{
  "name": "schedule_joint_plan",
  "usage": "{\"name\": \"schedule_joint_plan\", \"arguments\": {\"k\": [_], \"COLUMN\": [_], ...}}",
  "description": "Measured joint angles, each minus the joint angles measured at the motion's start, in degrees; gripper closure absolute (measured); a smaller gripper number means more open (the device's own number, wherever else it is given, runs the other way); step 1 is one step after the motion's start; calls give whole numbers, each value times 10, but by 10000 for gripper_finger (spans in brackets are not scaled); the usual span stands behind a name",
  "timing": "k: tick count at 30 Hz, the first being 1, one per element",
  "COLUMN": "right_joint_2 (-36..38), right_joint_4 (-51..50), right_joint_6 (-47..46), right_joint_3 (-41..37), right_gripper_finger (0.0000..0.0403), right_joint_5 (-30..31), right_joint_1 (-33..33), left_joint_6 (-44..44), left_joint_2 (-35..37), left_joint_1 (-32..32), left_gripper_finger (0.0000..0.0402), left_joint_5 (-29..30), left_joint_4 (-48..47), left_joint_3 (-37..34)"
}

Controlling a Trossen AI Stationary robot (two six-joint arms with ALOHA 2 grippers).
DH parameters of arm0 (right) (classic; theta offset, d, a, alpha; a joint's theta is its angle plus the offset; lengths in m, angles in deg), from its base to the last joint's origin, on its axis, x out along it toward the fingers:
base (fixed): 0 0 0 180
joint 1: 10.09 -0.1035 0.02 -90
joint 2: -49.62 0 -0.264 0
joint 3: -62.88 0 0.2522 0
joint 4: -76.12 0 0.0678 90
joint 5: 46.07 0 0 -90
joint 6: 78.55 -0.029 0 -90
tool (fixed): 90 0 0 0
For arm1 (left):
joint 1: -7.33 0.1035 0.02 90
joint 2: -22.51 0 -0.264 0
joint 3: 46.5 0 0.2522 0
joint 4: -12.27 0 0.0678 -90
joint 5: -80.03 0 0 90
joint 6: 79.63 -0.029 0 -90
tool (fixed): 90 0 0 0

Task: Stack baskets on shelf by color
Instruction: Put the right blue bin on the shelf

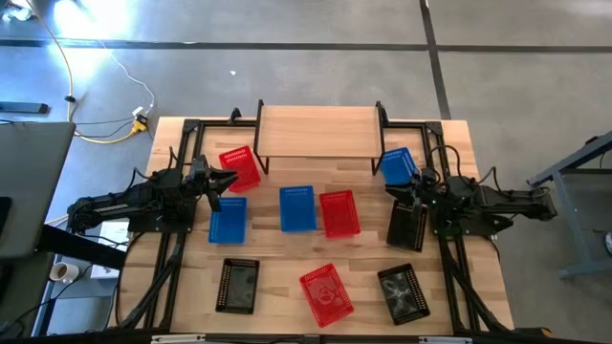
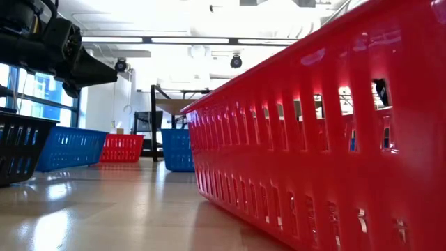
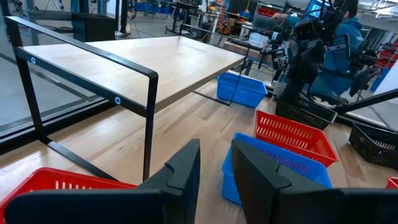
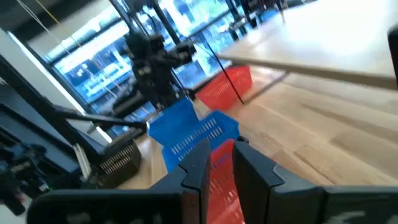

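Observation:
The shelf (image 1: 316,131) stands at the table's far edge with nothing on its wood top. All nine baskets rest flat on the tabletop. Three are red (image 1: 239,167) (image 1: 339,212) (image 1: 326,291), three blue (image 1: 228,219) (image 1: 297,208) (image 1: 398,164) and three black (image 1: 408,225) (image 1: 238,285) (image 1: 402,291). My left gripper (image 1: 226,182) hovers between the far-left red basket and the blue one beside it. Its fingers (image 3: 214,165) are a narrow gap apart and empty. My right gripper (image 1: 405,191) hovers between the right blue basket and a black one. Its fingers (image 4: 217,158) are also narrowly apart and empty.
The shelf's thin black legs (image 3: 149,124) stand close in front of my left gripper. The near red basket (image 2: 313,139) fills the right of the low view. The black arm frames (image 1: 177,239) (image 1: 454,248) run along both table sides. Bare wood lies below the shelf.

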State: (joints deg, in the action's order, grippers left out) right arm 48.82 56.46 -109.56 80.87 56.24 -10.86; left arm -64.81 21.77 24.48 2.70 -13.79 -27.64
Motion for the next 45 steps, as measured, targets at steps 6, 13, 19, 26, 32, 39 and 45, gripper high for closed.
{"name": "schedule_joint_plan", "arguments": {"k": [6, 13, 19, 26, 32, 39, 45], "right_joint_2": [0, 0, 0, -2, -59, -169, -267], "right_joint_4": [80, 212, 224, 121, -51, -286, -495], "right_joint_6": [-22, -10, 52, 120, 85, -16, -189], "right_joint_3": [0, 0, 39, 145, 261, 388, 477], "right_gripper_finger": [347, 347, 347, 347, 347, 347, 347], "right_joint_5": [50, 154, 232, 325, 385, 422, 392], "right_joint_1": [0, 0, 0, 0, 0, 0, 1], "left_joint_6": [0, 0, 1, 10, 11, 11, 14], "left_joint_2": [0, 0, 0, 0, 0, 0, 0], "left_joint_1": [0, 0, 0, 0, 0, 0, 0], "left_gripper_finger": [319, 319, 319, 319, 319, 319, 319], "left_joint_5": [0, 0, 0, 0, 0, 0, 0], "left_joint_4": [0, 0, 0, 0, 0, 0, 0], "left_joint_3": [0, 0, 0, 0, 0, 0, 0]}}
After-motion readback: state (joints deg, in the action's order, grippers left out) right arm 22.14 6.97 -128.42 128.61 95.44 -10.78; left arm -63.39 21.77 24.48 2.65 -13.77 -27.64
